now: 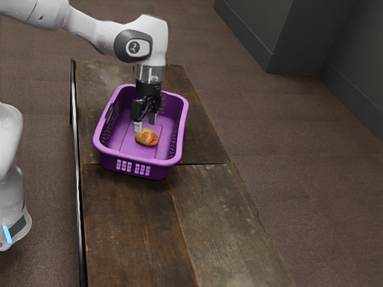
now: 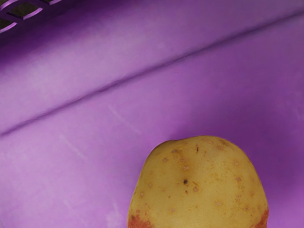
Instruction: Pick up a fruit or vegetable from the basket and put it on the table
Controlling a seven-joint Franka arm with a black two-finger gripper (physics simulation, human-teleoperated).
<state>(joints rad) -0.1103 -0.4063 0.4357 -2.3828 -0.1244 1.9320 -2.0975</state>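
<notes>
Basket (image 1: 157, 170) and potato (image 1: 146, 137) set our next move: the potato lies on the basket's floor, around its middle and clear of the side walls. Our tool (image 1: 145, 122) is down inside the basket's rim, its fingers parted with nothing gripped between them. The arm (image 1: 99, 36) reaches over the basket from the exterior view's upper left.

What matters most is how the potato lies from the tool. It is below the fingertips and very near them, set a little toward the basket's slotted end, the one nearest the exterior camera. We can't tell whether a fingertip already brushes its skin. Its long axis seems to run aslant across the basket's floor, and the line between our fingers looks to cross that axis rather than follow it, so we judge that we could pinch it across the narrower way with little turning.

We take this to be the last of the approach, with lifting and placing left to do. The next move calls for a slight shift toward the slotted end, then a short descent until the fingers flank the potato. If we close too high on that rounded skin, it may roll off along the basket's floor. Once it is held, we need to lift above the basket's rim, then lower it onto the desk (image 1: 134, 233) beyond the slotted end.
</notes>
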